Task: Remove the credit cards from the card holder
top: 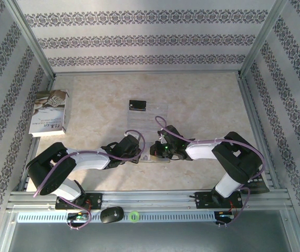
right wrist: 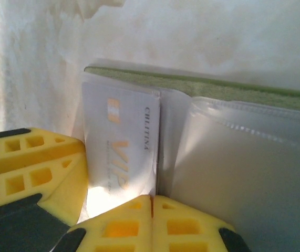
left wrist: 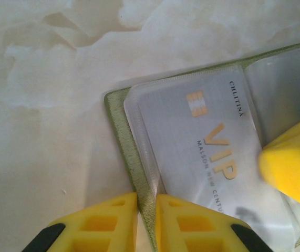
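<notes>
Yellow-green card holder (top: 157,156) lies open on the marble table (top: 202,100), near-centre, seen from above. The left gripper (top: 135,148) is at its left edge and the right gripper (top: 163,149) is over it. Jaw state is unreadable from up here. The black card (top: 137,106) is already out, lying on a clear plastic sheet (top: 147,122) farther back. A book (top: 49,113) sits far left, well apart.

Left wrist: the left gripper's fingers are slightly apart at the holder's green edge. The silver VIP card (left wrist: 202,142) sits inside a clear pocket (left wrist: 139,113) and looks fully seated. One yellow finger (left wrist: 291,168) of the right gripper rests on that pocket.

Right wrist: the right gripper (right wrist: 151,212) has its fingers pressed flat together at the near edge of the silver VIP card (right wrist: 121,142). I cannot tell whether the card's corner, the pocket film or nothing is between them. The neighbouring pocket (right wrist: 244,168) looks empty, just clear film.

Risks, as I judge them:
- If the pinch took film along with the card, a pull would drag the whole holder instead of sliding the card out.
- The left gripper is not shut tight at the thin edge, so it could slip and let the holder lift.
- If the fingers closed on nothing, they would skate off the glossy plastic and the card would stay put.
</notes>
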Available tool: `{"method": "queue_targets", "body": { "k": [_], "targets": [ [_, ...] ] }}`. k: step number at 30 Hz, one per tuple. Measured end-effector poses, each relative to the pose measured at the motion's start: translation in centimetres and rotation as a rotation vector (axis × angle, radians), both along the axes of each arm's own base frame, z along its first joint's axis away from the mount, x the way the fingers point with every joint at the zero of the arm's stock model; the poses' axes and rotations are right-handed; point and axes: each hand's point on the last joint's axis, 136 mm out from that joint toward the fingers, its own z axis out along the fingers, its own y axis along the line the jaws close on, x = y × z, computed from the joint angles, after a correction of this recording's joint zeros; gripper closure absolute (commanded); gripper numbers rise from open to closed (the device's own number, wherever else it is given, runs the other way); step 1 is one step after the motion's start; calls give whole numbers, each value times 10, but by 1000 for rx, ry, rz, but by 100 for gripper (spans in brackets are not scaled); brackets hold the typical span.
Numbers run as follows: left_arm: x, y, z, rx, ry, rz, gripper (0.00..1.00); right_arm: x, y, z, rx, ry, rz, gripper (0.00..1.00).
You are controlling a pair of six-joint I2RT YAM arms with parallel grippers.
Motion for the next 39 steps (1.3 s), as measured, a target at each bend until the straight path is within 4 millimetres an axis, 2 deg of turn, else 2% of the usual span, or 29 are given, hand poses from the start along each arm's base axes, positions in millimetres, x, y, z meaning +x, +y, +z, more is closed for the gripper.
{"method": "queue_targets", "body": {
  "k": [7, 14, 21, 24, 30, 33, 36, 39],
  "targets": [
    [-1, 1, 1, -23, -6, 1, 78, 0, -7, 4, -53, -59, -19, 100],
    [-1, 2, 1, -39, -8, 1, 78, 3, -31, 14, -153, -122, -66, 100],
    [-4, 4, 4, -52, 8, -3, 72, 1, -48, 9, -240, -133, -80, 98],
    [-8, 9, 7, -41, 17, -4, 71, 0, -49, 7, -251, -138, -62, 82],
    [-11, 12, 39, -67, -29, -17, 73, 0, -48, 18, -247, -186, -17, 76],
    [-6, 5, 51, -86, -50, -33, 75, 1, -40, 30, -215, -216, 19, 74],
    [-2, -9, 52, -91, -37, -61, 78, 5, -31, 38, -180, -224, 51, 74],
    [0, -25, 44, -90, -10, -94, 79, 10, -27, 39, -155, -216, 63, 73]
  ]
}}
